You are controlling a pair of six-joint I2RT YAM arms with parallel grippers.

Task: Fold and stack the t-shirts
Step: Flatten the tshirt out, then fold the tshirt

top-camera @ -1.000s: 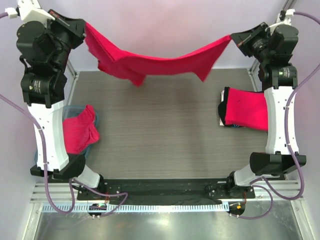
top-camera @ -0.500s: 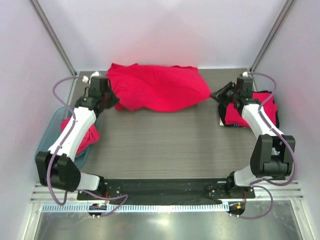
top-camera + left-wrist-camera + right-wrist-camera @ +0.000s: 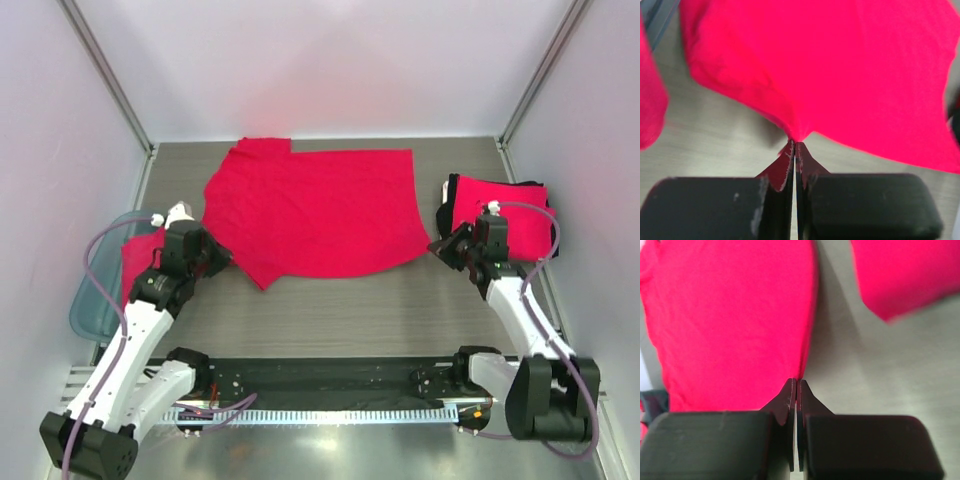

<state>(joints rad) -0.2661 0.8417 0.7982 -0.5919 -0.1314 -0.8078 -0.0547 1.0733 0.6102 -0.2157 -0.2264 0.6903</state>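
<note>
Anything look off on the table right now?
Nothing damaged or spilled. The spread t-shirt lies unevenly, its near-left edge pulled into a point where the left tool pinches it; the right tool pinches the opposite edge. Another shirt sits crumpled in the bin.

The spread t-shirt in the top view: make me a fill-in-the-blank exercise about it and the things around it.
1. The left gripper and right gripper are each ____ on an edge of the spread t-shirt.
2. The folded t-shirt lies nearest the ____ gripper.
3. The teal bin sits nearest the ____ gripper.
4. The spread t-shirt's colour is ____.
Missing words: shut, right, left, red.
</note>
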